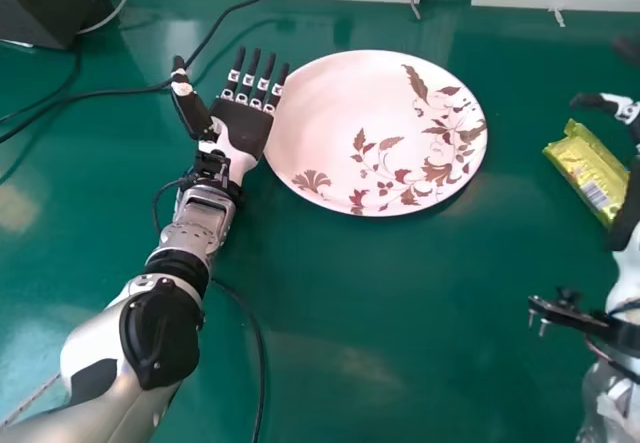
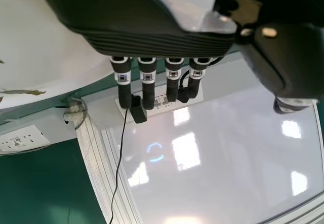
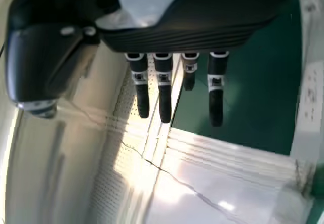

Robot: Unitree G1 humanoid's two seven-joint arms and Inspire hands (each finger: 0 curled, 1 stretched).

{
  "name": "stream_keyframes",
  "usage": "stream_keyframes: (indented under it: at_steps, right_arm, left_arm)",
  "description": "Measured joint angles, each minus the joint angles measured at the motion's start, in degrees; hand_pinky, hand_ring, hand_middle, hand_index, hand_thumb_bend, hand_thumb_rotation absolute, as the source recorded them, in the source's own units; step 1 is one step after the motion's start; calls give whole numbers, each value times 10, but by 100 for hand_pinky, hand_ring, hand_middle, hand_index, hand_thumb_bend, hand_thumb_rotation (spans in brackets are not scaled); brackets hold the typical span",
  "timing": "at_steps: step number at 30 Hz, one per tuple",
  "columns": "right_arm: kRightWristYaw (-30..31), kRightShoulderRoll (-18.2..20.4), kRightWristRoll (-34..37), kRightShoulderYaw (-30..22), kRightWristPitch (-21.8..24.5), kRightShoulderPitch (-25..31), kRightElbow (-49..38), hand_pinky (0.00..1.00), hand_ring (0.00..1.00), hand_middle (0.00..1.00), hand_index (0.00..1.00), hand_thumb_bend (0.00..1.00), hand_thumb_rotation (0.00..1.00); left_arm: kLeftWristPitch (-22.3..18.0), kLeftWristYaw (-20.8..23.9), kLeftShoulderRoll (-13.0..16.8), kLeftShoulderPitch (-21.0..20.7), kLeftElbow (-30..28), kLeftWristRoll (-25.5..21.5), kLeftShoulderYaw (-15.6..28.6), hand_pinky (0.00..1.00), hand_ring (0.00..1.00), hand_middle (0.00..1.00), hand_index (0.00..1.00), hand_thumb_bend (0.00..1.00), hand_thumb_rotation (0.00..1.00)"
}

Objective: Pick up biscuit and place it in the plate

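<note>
Nearest the camera, we record the left arm (image 1: 165,323), reaching from the head view's lower left toward the far side of the table (image 1: 380,363). On the biscuit (image 1: 582,166) we note a pale barcode label on yellow wrapping; its small print we cannot read. We find the left hand (image 1: 240,125) open and holding nothing, palm up, fingers straight and pointing away, thumb spread to the left. It overlaps the plate's left rim in view; contact we cannot confirm. The plate (image 1: 330,113) bears brown floral decoration. We log the right hand (image 1: 629,208) at the right edge, fingers extended, grasping nothing, beside the biscuit, which lies on the table right of the plate.
</note>
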Motion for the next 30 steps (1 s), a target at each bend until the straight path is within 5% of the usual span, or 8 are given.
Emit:
stream_keyframes:
  at_steps: [9,16,30]
  right_arm:
    - [3,-21,-177,-9,150,12,-118,54,69,82,88,81,23]
    - [80,-76,-277,-12,255,11,-179,55,69,81,88,79,24]
    - [213,-166,-458,-10,333,-34,-200,56,69,81,86,82,22]
  left_arm:
    - [-24,-2,0,0,0,16,0,74,88,94,99,84,43]
    - [-29,-9,-1,0,0,19,0,69,87,95,98,83,47]
    - [-37,-10,-2,0,1,21,0,68,86,95,100,92,55]
